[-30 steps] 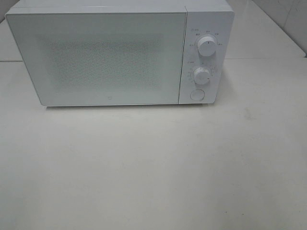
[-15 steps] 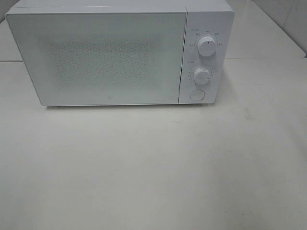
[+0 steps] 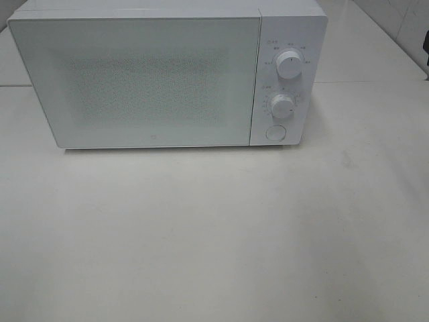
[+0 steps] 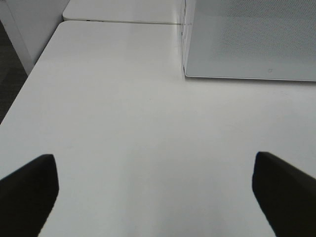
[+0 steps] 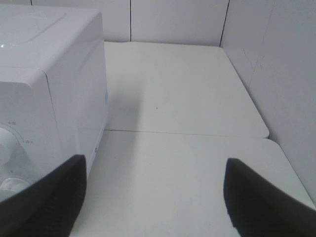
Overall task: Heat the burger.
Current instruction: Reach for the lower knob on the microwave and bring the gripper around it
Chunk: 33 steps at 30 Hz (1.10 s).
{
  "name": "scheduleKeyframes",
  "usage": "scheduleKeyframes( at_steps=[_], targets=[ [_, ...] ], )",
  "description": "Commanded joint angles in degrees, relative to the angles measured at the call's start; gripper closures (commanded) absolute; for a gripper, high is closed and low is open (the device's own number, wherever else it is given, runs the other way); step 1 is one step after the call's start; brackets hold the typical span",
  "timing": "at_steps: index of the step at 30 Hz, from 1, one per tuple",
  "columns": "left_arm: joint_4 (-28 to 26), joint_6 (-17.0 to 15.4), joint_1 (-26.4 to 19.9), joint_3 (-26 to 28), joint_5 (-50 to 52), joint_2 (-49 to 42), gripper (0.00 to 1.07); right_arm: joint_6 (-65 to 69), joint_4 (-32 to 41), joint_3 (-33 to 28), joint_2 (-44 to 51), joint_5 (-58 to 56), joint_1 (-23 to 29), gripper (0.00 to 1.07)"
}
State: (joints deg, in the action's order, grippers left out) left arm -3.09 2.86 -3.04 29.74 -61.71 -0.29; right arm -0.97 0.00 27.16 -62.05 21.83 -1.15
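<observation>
on the white table [image 3: 214,235], closed microwave [image 3: 154,80], left end effector [image 4: 154,165] and right end effector [image 5: 154,167] both spread wide, empty

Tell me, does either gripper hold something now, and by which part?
Nothing is held: the left gripper and the right gripper both stand open and empty.
</observation>
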Motion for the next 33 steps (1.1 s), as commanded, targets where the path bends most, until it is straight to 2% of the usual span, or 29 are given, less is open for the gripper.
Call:
scheduleKeyframes(
  at_steps=[1, 3, 5, 8, 14, 16, 17, 19, 21, 22, 23, 25, 28, 30, 31, 33],
  targets=[
    [-0.4, -0.4, 0.1, -0.2, 0.5, -1.0, 0.06, 0.1, -0.6, -2.5, -0.9, 8.7, 0.0, 0.32],
    [-0.4, -0.4, 0.1, -0.2, 0.5, -1.0, 0.06, -0.6, -0.3, -5.4, -1.8, 15.5, 0.0, 0.32],
    [-0.4, -0.4, 0.1, -0.2, 0.5, -1.0, 0.06, -1.5, 0.0, -6.4, -2.1, 17.1, 0.0, 0.32],
    [-0.4, -0.4, 0.1, -0.2, 0.5, -1.0, 0.06, -5.1, 4.6, -9.9, -2.2, 21.5, 0.0, 0.32],
    [-0.4, -0.4, 0.1, -0.2, 0.5, -1.0, 0.06, -6.2, 7.4, -12.8, -2.2, 27.0, 0.0, 0.32],
    [-0.4, -0.4, 0.1, -0.2, 0.5, -1.0, 0.06, -6.5, 12.3, -15.4, -2.2, 30.4, 1.6, 0.32],
    [-0.4, -0.4, 0.1, -0.2, 0.5, -1.0, 0.06, -6.5, 12.3, -15.4, -2.2, 30.4, 1.6, 0.32],
    [-0.4, -0.4, 0.1, -0.2, 0.5, -1.0, 0.06, -9.3, 16.6, -17.0, -2.2, 32.3, 5.3, 0.32],
    [-0.4, -0.4, 0.1, -0.2, 0.5, -1.0, 0.06, -10.6, 17.9, -17.5, -2.5, 33.0, 6.8, 0.32],
    [-0.4, -0.4, 0.1, -0.2, 0.5, -1.0, 0.06, -12.7, 20.6, -18.0, -3.2, 34.8, 10.0, 0.32],
    [-0.4, -0.4, 0.1, -0.2, 0.5, -1.0, 0.06, -12.7, 20.6, -18.0, -3.2, 34.8, 10.0, 0.32],
    [-0.4, -0.4, 0.1, -0.2, 0.5, -1.0, 0.06, -16.0, 25.0, -18.0, -5.4, 36.7, 14.3, 0.32],
    [-0.4, -0.4, 0.1, -0.2, 0.5, -1.0, 0.06, -17.6, 26.9, -18.0, -7.5, 38.6, 16.9, 0.32],
    [-0.4, -0.4, 0.1, -0.2, 0.5, -1.0, 0.06, -18.9, 30.9, -18.0, -10.4, 42.7, 21.9, 0.32],
    [-0.4, -0.4, 0.1, -0.2, 0.5, -1.0, 0.06, -18.9, 30.9, -18.0, -10.4, 42.7, 21.9, 0.32],
    [-0.4, -0.4, 0.1, -0.2, 0.5, -1.0, 0.06, -19.6, 36.8, -17.9, -13.3, 46.4, 26.5, 0.3]
  ],
)
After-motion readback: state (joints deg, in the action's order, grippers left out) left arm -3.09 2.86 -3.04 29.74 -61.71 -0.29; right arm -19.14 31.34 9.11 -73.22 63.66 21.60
